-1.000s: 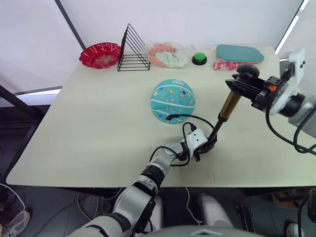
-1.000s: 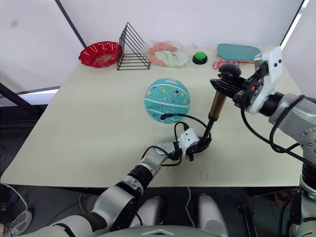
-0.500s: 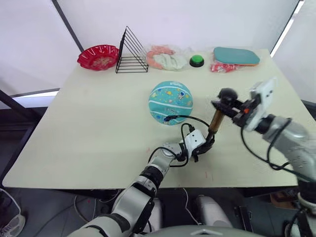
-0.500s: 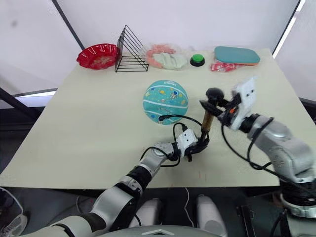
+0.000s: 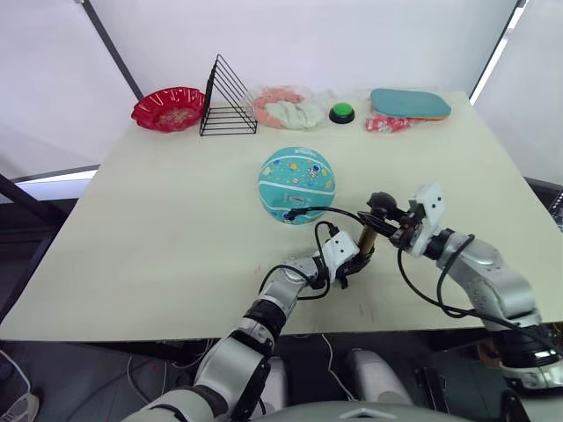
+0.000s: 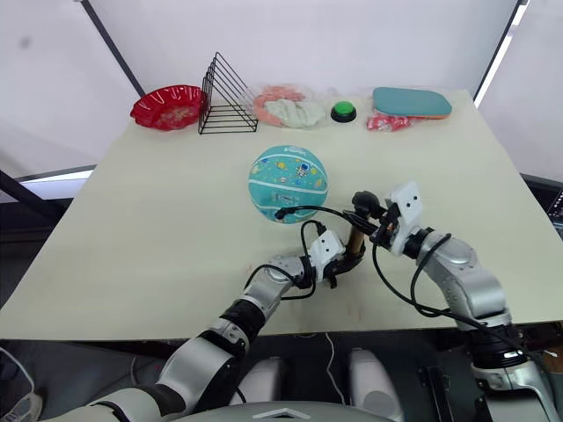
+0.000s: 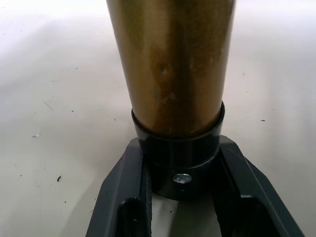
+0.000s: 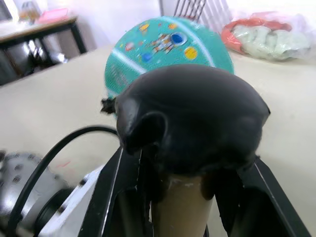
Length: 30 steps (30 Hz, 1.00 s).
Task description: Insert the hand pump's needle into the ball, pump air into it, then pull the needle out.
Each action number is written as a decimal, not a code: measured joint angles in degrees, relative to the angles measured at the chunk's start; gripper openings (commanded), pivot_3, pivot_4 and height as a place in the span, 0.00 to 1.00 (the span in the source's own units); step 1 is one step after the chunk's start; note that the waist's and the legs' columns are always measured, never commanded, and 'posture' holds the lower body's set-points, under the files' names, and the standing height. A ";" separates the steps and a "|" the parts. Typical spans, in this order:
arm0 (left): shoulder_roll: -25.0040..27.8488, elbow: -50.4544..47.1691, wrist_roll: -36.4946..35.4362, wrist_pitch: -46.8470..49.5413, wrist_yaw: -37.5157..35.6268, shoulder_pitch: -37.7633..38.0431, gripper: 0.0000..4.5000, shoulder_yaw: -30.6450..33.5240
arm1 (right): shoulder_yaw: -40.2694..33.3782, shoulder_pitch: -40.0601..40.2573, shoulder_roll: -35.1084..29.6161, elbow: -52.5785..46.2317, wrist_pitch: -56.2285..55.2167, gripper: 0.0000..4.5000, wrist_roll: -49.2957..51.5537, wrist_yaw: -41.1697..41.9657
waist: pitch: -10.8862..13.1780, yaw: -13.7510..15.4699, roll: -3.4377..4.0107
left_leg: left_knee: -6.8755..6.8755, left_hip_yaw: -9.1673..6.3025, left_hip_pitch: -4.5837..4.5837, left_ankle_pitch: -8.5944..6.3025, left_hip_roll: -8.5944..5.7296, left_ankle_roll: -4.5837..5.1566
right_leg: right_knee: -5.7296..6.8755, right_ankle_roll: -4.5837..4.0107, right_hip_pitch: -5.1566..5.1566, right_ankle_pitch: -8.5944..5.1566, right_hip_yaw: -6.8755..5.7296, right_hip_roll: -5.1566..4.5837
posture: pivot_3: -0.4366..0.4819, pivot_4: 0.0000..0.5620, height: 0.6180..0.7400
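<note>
Jaws clamp the hand pump's [image 7: 173, 84] black base; table [image 7: 54, 98] beneath.

One teal ball [image 5: 296, 184], one hand pump [image 5: 366, 239] with one black hose [image 5: 327, 214], and two grippers, the left gripper [image 5: 349, 264] and the right gripper [image 5: 387, 220], occupy one beige table [image 5: 158, 229]. Along the table's 12 o'clock edge sit one red bowl [image 5: 167, 108], one black wire rack [image 5: 227, 98], one bag of pink and white items [image 5: 281, 107], one green button [image 5: 341, 112], one teal paddle-shaped object [image 5: 409, 103] and one small red-patterned packet [image 5: 384, 125].
</note>
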 measured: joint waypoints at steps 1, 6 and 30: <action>-0.15 -0.07 -0.03 -0.11 -0.03 -0.09 0.24 -0.03 | -0.69 -0.25 -0.98 -1.25 2.16 0.25 0.98 -0.18 | 0.08 0.08 0.07 | 0.01 0.02 -0.05 0.06 -0.03 0.09 | 0.00 0.09 -0.02 0.05 0.01 -0.03 | 0.48 0.27 1.00; -0.68 0.12 -0.47 -0.72 0.12 -1.34 0.24 -0.02 | -7.99 -7.49 -6.74 -7.13 14.56 0.25 11.06 -2.30 | 0.72 0.39 0.33 | 0.28 0.19 -1.01 0.16 -0.42 -0.02 | 0.30 0.30 -0.98 0.17 0.41 -0.23 | 0.48 0.27 1.00; 0.33 3.38 -0.62 -1.17 1.59 -2.29 0.24 0.40 | -2.23 -3.58 -1.57 -0.17 2.18 0.25 5.64 -0.79 | 0.10 -0.24 -0.73 | 0.16 0.34 -0.69 0.16 0.05 -0.01 | 0.49 0.23 -0.72 0.14 0.51 0.23 | 0.48 0.27 1.00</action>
